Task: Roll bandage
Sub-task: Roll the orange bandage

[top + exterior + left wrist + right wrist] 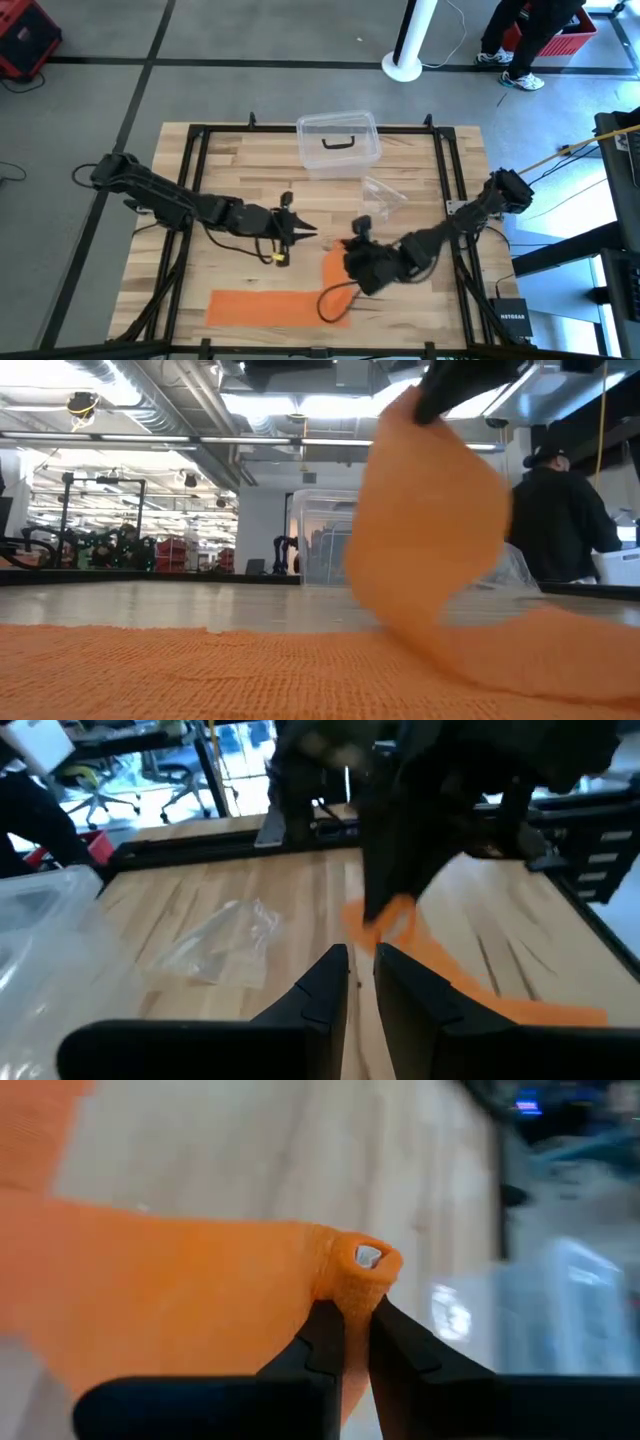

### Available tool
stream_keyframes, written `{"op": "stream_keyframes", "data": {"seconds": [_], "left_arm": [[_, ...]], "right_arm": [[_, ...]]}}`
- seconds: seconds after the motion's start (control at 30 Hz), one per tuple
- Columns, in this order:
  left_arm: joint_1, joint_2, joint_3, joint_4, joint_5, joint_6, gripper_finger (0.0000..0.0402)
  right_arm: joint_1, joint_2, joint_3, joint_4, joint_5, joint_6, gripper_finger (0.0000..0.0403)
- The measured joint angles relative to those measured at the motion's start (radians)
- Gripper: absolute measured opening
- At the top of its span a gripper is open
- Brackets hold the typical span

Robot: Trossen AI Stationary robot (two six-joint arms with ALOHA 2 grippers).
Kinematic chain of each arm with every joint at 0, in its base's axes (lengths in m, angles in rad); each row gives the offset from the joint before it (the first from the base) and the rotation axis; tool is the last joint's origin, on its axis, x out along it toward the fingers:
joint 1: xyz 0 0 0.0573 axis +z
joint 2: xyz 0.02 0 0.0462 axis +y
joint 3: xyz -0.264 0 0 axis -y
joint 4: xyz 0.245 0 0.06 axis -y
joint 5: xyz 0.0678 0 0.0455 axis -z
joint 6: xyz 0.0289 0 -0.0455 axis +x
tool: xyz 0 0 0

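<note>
Right wrist view: right gripper [347, 1320] pinched onto one end of the bandage [190, 1295], fabric bunched between the fingertips, end lifted off the wood. Left wrist view: left gripper [358, 970] hangs near the table's middle with its fingers nearly together and nothing between them.

High view, near edge outward: the bandage lies mostly flat as one long orange band along the front of the table [200, 200], its right end bent up to the right gripper. Past that, a crumpled clear wrapper [385, 195], then a clear plastic box [338, 142] with a black handle at the far edge.

Progress, judged: barely begun. End is grasped; only a small starting loop visible there; nearly the whole length left to roll.

Count: one bandage, one wrapper, one box, two grippers.
</note>
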State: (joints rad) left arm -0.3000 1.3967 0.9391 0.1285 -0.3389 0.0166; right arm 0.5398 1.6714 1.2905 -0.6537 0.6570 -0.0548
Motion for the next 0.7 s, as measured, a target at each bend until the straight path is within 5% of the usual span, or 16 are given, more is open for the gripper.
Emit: {"op": "stream_keyframes", "data": {"seconds": [0.43, 0.7], "left_arm": [[0.018, 0.151, 0.056, -0.061, 0.044, -0.001, 0.0131], [0.018, 0.197, 0.056, -0.002, 0.078, 0.047, 0.0131]], "right_arm": [[-0.093, 0.0, -0.026, 0.134, -0.219, -0.056, 0.0033], [-0.11, 0.0, -0.026, 0.158, -0.265, -0.054, 0.0034]]}}
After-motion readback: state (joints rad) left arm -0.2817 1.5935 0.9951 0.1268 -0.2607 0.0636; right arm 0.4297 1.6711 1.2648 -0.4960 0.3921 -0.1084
